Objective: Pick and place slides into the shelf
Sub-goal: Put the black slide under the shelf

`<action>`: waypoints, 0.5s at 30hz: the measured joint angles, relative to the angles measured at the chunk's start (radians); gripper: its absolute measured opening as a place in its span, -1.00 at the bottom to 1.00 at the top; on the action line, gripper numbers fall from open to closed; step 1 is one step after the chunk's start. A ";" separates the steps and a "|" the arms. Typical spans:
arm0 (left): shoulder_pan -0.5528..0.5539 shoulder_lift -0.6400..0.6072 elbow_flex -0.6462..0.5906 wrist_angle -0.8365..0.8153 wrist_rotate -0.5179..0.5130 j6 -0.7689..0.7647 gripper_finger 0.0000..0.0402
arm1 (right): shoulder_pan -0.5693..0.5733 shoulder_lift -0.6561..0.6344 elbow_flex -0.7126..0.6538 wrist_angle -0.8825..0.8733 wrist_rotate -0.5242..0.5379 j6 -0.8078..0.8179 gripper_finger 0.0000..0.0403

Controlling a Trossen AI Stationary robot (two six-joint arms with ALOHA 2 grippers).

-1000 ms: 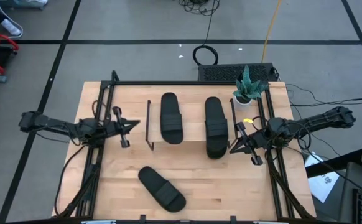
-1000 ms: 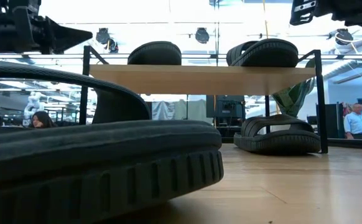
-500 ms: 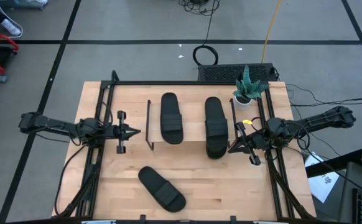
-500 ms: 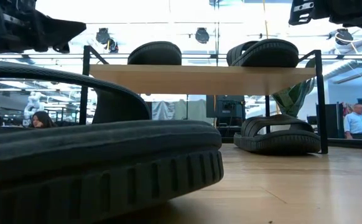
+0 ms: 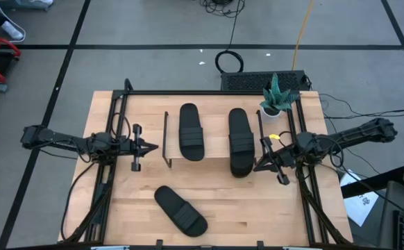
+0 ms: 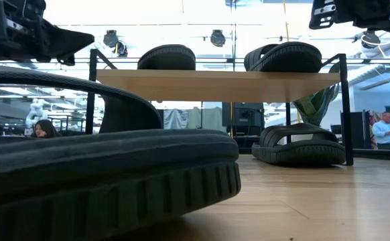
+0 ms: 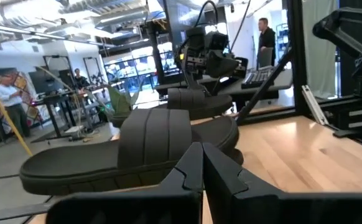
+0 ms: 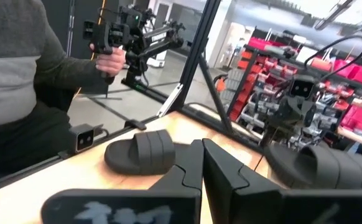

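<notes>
Matte black slides were spread over the light wooden table [image 5: 271,208]: two sat on top of the shelf [image 5: 216,167], the left shelf slide [image 5: 191,130] and the right shelf slide [image 5: 240,133]. A third, the lower slide [image 6: 302,144], lay on the table under the shelf at its right end, seen best in the low view. The loose slide [image 5: 180,209] lay alone at about 6 o'clock on the table, angled, well apart from the shelf. The left gripper [image 5: 146,146] hung at roughly 9 o'clock, just beside the shelf's left frame, fingers pressed together in its wrist view, gripping nothing. The right gripper [image 5: 261,164] sat at roughly 3 o'clock near the right shelf end, fingers likewise closed and empty. A potted plant [image 5: 277,97] stood at about 1 o'clock, and a person's hand [image 8: 109,59] showed beyond the table in the right wrist view. Judged step: between placements, three slides stowed and the last pick not yet started. Next move likely calls for one arm, probably the left as nearer, to swing toward 6 o'clock, spread its fingers, drop over the strap or sole edge at the slide's angle, then carry it to free space under the shelf at the left.
</notes>
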 joint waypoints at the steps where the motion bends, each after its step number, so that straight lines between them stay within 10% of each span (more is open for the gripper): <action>1: 0.000 0.000 0.000 0.001 -0.005 0.001 -0.94 | 0.000 0.008 0.000 0.019 0.001 0.000 -1.00; 7: 0.000 0.000 0.000 0.020 -0.081 0.029 -0.93 | 0.064 0.102 0.000 0.147 0.035 -0.059 -0.96; 15: 0.000 0.000 0.000 0.032 -0.126 0.056 -0.99 | 0.295 0.286 0.077 0.177 0.441 -0.150 -0.84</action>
